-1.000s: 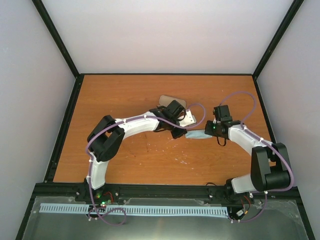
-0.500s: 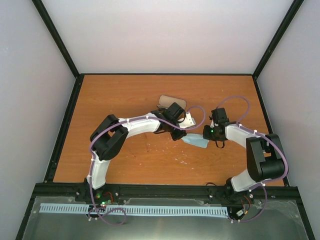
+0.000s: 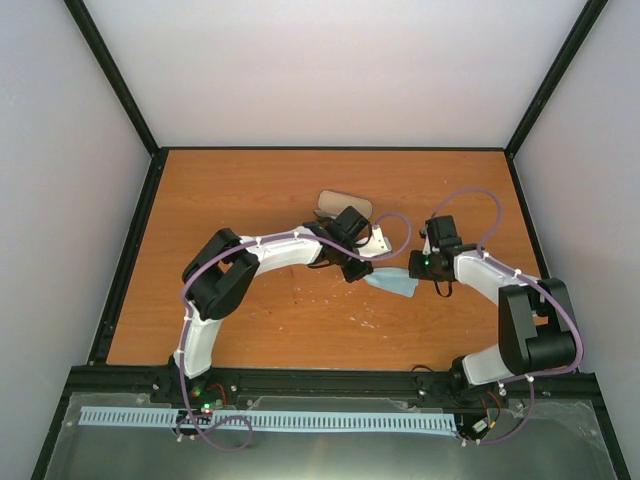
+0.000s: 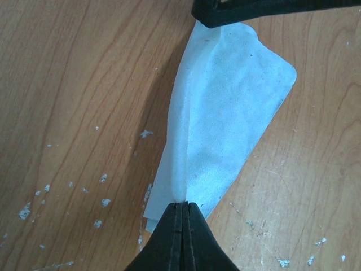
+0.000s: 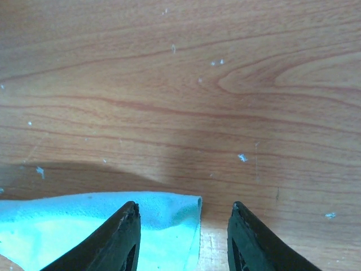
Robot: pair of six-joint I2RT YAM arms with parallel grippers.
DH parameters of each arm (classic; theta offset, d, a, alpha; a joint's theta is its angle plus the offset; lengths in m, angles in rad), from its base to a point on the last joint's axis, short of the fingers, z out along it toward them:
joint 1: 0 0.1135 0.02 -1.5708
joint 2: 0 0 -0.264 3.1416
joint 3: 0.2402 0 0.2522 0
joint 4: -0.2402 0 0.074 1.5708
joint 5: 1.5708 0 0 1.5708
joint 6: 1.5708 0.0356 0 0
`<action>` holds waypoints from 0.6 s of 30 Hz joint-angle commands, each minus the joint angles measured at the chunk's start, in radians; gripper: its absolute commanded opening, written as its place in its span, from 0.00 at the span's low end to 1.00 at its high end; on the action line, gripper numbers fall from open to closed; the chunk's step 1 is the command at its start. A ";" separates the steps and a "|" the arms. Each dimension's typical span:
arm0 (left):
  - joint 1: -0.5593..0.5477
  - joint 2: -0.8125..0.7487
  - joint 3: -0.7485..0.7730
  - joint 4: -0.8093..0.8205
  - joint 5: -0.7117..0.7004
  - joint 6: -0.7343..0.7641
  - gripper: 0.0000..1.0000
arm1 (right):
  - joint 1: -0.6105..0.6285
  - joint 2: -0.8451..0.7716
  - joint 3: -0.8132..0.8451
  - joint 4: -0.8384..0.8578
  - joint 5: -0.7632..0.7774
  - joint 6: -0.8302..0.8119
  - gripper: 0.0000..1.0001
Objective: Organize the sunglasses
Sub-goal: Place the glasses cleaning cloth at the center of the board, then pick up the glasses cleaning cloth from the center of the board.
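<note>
Toward the counter's point(image 3: 250, 190) right edge, our right tool point(image 5: 183, 212) has released the blue cloth point(image 4: 225, 113) and is partly open, so our left tool point(image 4: 182, 208) alone pinches it, free to fold, we judge.

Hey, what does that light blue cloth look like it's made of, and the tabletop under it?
Light blue cloth: thin, soft, matte fabric, possibly microfibre. It creases and drapes where the left gripper pinches it, and its surface looks finely textured.
Tabletop: orange-brown wood or wood-look laminate, smooth with a faint sheen. Flowing grain lines show, but the pictures cannot settle which it is.
</note>
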 commanded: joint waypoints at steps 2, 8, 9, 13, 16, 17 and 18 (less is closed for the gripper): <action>0.007 0.023 0.034 0.009 0.023 -0.009 0.01 | -0.005 0.029 0.023 -0.035 0.000 -0.076 0.43; 0.025 0.034 0.056 0.002 0.035 -0.014 0.01 | -0.005 0.068 0.034 -0.060 0.000 -0.076 0.40; 0.029 0.036 0.060 0.001 0.037 -0.015 0.01 | -0.005 0.071 0.030 -0.055 -0.004 -0.073 0.40; 0.044 0.043 0.076 -0.006 0.042 -0.014 0.00 | -0.003 0.091 0.035 -0.043 -0.016 -0.066 0.40; 0.055 0.047 0.088 -0.012 0.048 -0.013 0.00 | -0.004 0.114 0.048 -0.045 -0.021 -0.069 0.39; 0.056 0.050 0.092 -0.014 0.050 -0.012 0.01 | -0.002 0.121 0.052 -0.045 -0.026 -0.072 0.39; 0.059 0.053 0.096 -0.014 0.052 -0.012 0.01 | -0.002 0.130 0.058 -0.045 -0.030 -0.075 0.39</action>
